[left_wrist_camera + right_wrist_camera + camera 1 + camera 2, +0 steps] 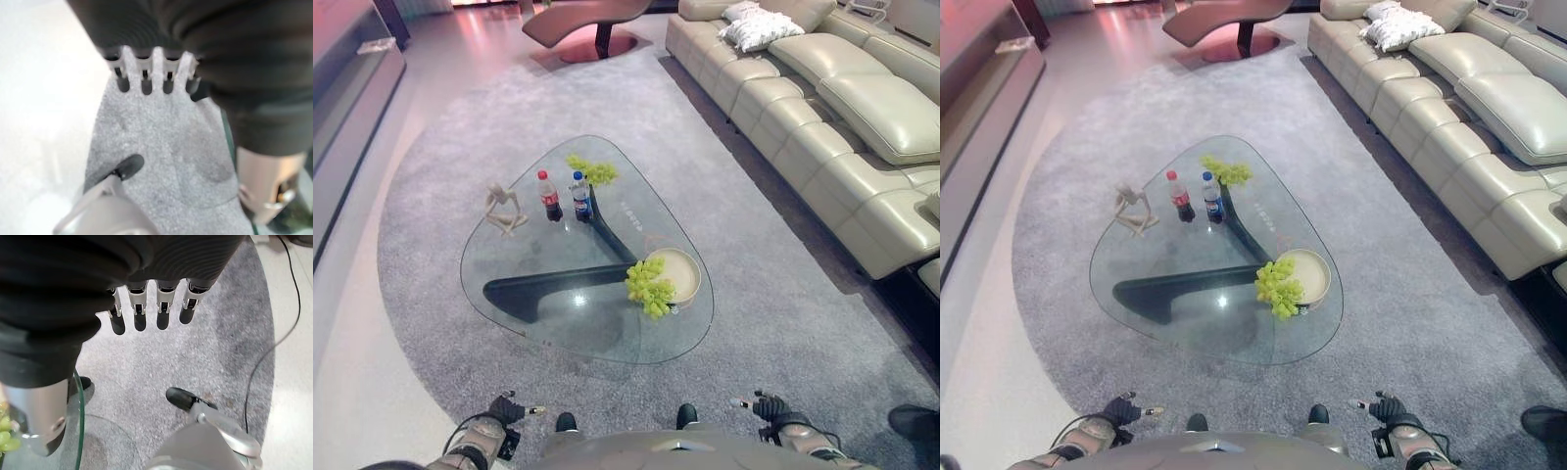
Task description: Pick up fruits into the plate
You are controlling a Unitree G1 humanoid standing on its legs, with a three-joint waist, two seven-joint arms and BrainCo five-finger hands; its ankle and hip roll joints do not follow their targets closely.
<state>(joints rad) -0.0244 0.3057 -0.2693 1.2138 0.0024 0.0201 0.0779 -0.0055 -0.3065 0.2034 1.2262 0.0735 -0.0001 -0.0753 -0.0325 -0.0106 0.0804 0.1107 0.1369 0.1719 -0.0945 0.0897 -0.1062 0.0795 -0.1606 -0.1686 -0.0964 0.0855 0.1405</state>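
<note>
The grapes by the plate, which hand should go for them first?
Probably the right hand: the nearer grapes lie against the plate on the table's right side. Both hands hang open, the left hand farther off.

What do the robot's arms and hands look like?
The arms are silver-grey. Each robot hand, the left and the right, has a dark ribbed cover over its back and wrist, a row of silver fingers with dark tips, and a thumb set apart.

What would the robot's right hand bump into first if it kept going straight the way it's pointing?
Probably the grey carpet. The right hand hangs open with its fingers aimed down at bare carpet, beside the glass table, not over it. Depth is hard to judge.
</note>
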